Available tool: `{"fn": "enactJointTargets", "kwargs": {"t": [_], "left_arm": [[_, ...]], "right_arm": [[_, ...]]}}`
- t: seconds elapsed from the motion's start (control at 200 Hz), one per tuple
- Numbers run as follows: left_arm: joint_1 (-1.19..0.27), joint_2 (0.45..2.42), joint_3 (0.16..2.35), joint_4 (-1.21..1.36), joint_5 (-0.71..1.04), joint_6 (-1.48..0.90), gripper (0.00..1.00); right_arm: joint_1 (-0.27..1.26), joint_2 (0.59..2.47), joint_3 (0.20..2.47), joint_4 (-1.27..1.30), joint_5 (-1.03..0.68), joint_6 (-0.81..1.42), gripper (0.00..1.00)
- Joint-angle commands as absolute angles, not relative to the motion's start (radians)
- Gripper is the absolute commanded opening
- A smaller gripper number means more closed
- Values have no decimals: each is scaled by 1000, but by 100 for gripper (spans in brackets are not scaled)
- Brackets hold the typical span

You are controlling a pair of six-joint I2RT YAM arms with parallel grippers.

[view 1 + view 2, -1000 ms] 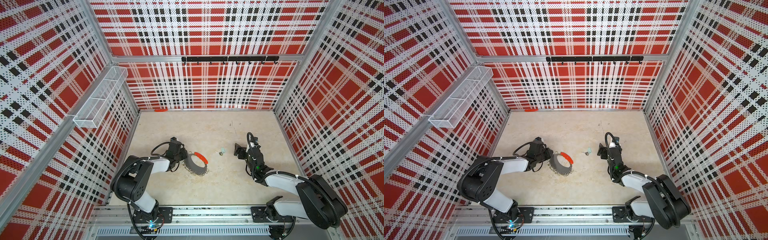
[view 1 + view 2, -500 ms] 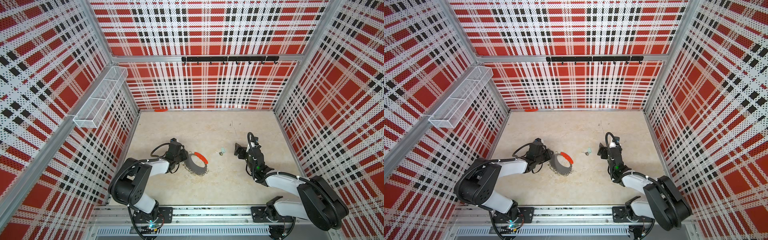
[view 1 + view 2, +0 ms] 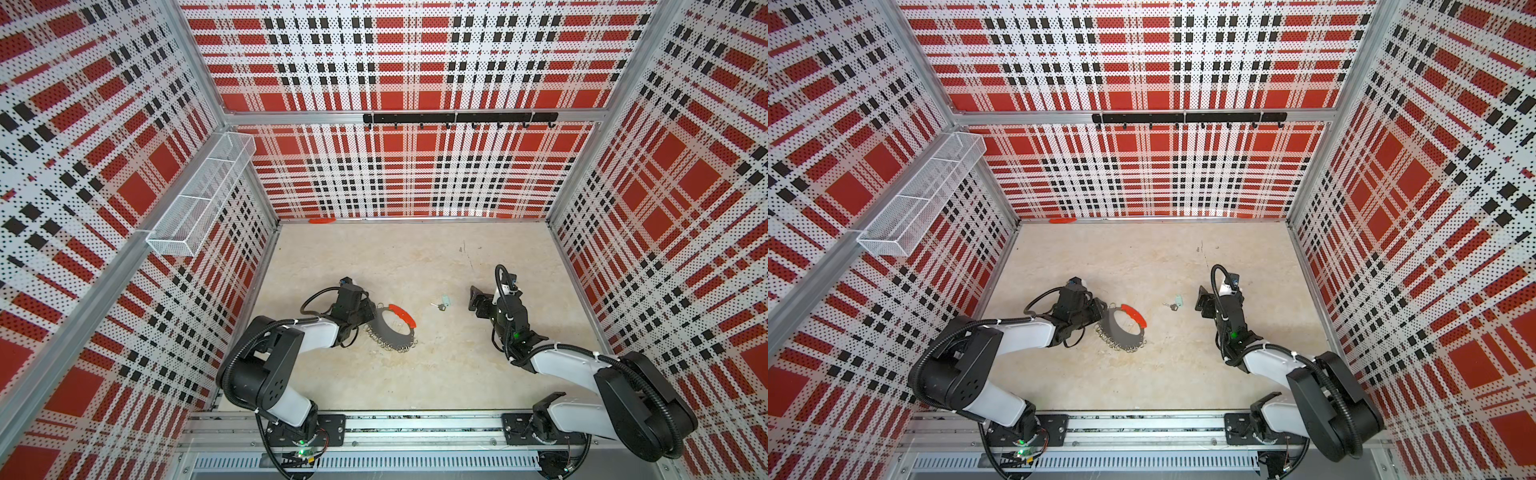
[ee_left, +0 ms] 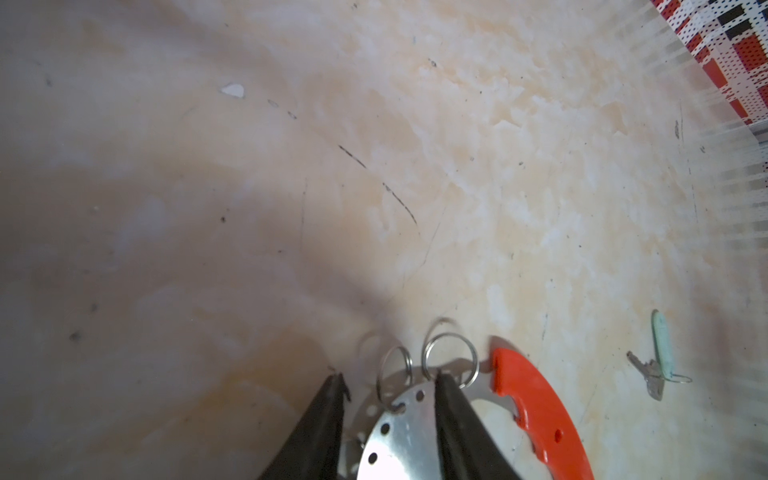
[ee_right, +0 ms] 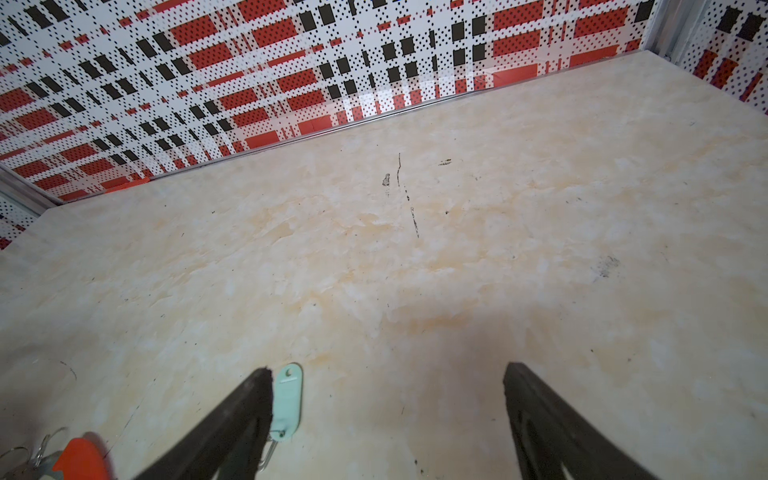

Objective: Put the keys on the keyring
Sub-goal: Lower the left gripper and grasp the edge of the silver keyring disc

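**both top views.** the keyring (image 3: pixel 388 337) is shown lying flat on the pale marbled table (image 3: pixel 374 257), left of the middle. its orange-red arc (image 3: pixel 402 314) is turned to the far right of the ring, and its wire clips (image 3: pixel 390 347) are fanned along the near rim. the keys (image 3: pixel 440 306), a small silver key joined to a mint-green tag (image 3: pixel 446 300), are seen loose on the table between the keyring and the right arm, apart from both.

**left wrist view.** the left fingers (image 4: pixel 328 415) are seen parted and set astride the keyring's perforated metal band. one finger is placed outside the rim, with a sliver of table visible between it and the metal; the other is placed at the inner edge. the band is thus straddled, released rather than clenched. two wire clips are seen just beyond the fingertips, and the keys lie farther off, past the orange-red arc.

**right wrist view.** the right fingers (image 5: pixel 241 415) are spread wide with nothing gripped. the mint-green tag appears between them, just beside one fingertip; whether it is touched cannot be told from this view.

**surroundings.** a small orange-red strip (image 3: pixel 322 221) is seen at the foot of the rear wall, a white mesh basket (image 3: pixel 199 199) is mounted on the left wall, and a black hook rail (image 3: pixel 457 118) is fixed to the rear wall.
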State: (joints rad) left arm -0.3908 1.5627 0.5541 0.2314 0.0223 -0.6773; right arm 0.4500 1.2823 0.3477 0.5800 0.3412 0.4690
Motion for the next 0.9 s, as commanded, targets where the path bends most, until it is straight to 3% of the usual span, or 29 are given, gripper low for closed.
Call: {"fn": "enactJointTargets", "kwargs": {"t": [0.0, 0.281, 0.516, 0.807, 0.897], "left_arm": [[-406, 1579, 554, 249, 34, -676, 38], [-426, 1617, 574, 256, 41, -678, 36], [-427, 1630, 575, 248, 20, -680, 27], [-457, 1592, 578, 242, -22, -630, 0], [-471, 1567, 581, 245, -33, -614, 0]], "right_arm": [[454, 1264, 362, 583, 347, 477, 88], [456, 1261, 360, 585, 345, 474, 87], [454, 1255, 358, 584, 350, 474, 86], [454, 1249, 361, 572, 365, 460, 85], [455, 1223, 352, 567, 373, 450, 85]]}}
